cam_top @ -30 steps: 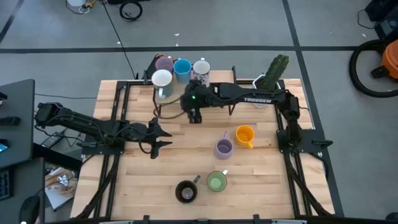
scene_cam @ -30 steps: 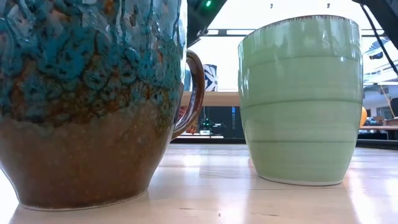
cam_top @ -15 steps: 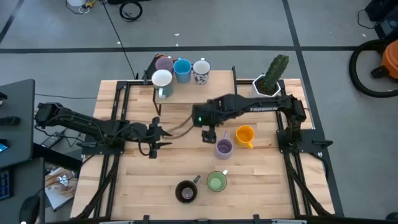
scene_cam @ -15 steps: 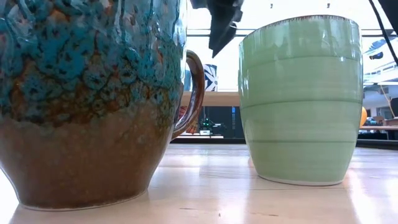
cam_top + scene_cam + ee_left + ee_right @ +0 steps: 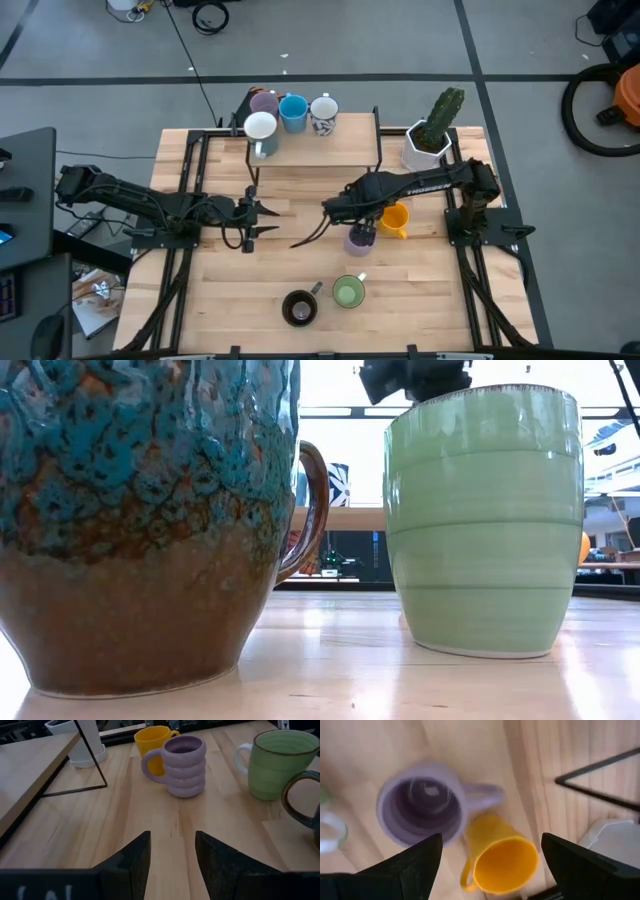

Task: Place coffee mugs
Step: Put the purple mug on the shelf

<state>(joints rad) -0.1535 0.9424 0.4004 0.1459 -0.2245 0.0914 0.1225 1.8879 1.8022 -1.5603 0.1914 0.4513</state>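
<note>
Above the lilac mug (image 5: 359,238) near mid-desk (image 5: 300,200), the right claw (image 5: 352,212) hangs spread wide, nothing in it. Biggest risk, imo: the orange mug (image 5: 395,218) sits just beside the lilac one, handles close, so a wide descent could clip the orange rim and tip or shove it. Next risk: a finger landing on the lilac rim instead of straddling the wall, knocking it over. Smaller one: the green mug (image 5: 348,292) and brown mug (image 5: 299,308) stand nearer the front edge, w/ the arm's cable trailing close by.

Left claw (image 5: 250,222) waits well left of the lilac mug, part spread, empty. Four mugs already sit on the raised shelf (image 5: 340,150) behind.

Right wrist view shows the lilac/orange gap from above; the high view hides it under the arm. Low view shows only green and brown up close.
</note>
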